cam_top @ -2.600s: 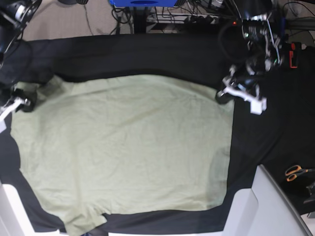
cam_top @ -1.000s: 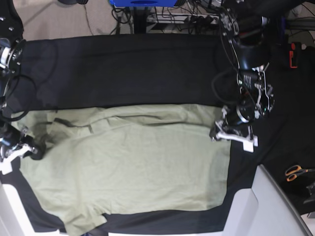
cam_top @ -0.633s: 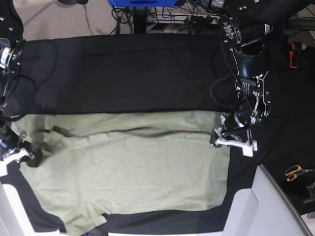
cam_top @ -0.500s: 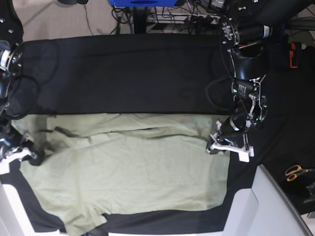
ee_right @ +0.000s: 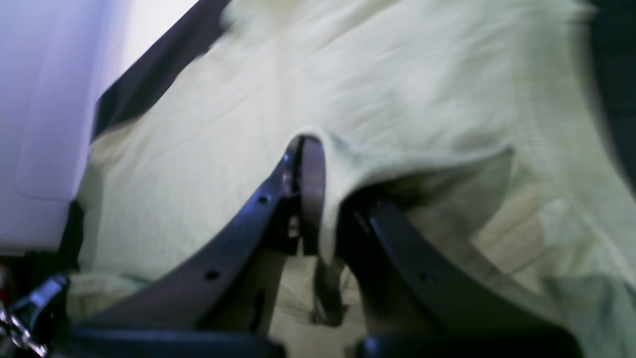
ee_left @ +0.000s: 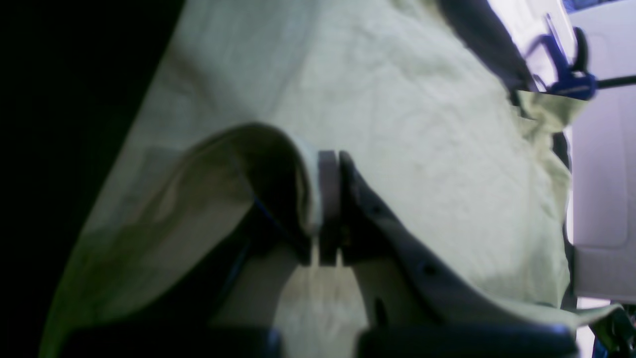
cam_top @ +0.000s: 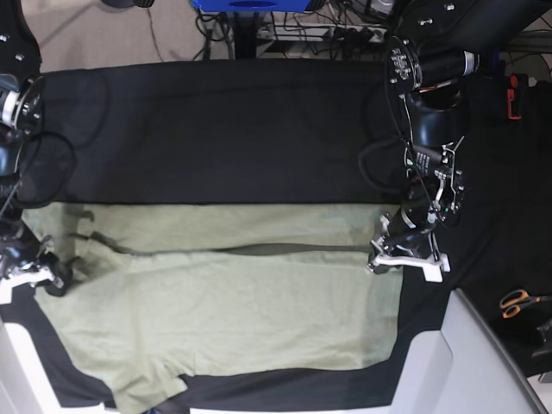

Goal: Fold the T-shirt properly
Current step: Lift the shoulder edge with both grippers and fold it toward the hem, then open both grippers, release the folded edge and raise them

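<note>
The pale green T-shirt lies on the black cloth, its far part doubled over toward the front along a crease across the middle. At the shirt's right edge in the base view, my left gripper is shut on a fold of fabric. The left wrist view shows its jaws pressed together on the raised T-shirt edge. My right gripper pinches the left edge. In the right wrist view this gripper is shut on a peak of T-shirt cloth.
Orange-handled scissors lie on the cloth at the right. White table panels stand at the front right and front left corners. A blue clamp sits beyond the shirt's edge. Cables and a blue stand are behind the table.
Both grippers have pulled the shirt's far edge toward the front. The doubled-over band has widened, its crease has straightened, and more black cloth shows behind it.
</note>
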Robot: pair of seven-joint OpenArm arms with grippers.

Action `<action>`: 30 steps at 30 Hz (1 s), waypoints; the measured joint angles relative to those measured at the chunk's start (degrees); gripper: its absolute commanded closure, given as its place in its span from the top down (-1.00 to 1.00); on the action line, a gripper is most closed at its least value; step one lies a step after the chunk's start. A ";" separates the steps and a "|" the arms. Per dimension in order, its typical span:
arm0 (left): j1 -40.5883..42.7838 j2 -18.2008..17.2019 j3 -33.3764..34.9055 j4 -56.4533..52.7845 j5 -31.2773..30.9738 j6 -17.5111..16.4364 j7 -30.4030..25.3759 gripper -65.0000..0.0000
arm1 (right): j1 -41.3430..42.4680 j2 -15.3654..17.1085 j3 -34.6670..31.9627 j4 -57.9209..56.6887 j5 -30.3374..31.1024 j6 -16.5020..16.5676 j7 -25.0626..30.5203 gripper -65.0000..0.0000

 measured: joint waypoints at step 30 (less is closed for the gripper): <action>-1.11 0.15 0.02 -0.11 -0.07 0.13 -4.17 -0.28 | -0.15 -1.09 0.35 0.00 0.44 -8.85 4.26 0.40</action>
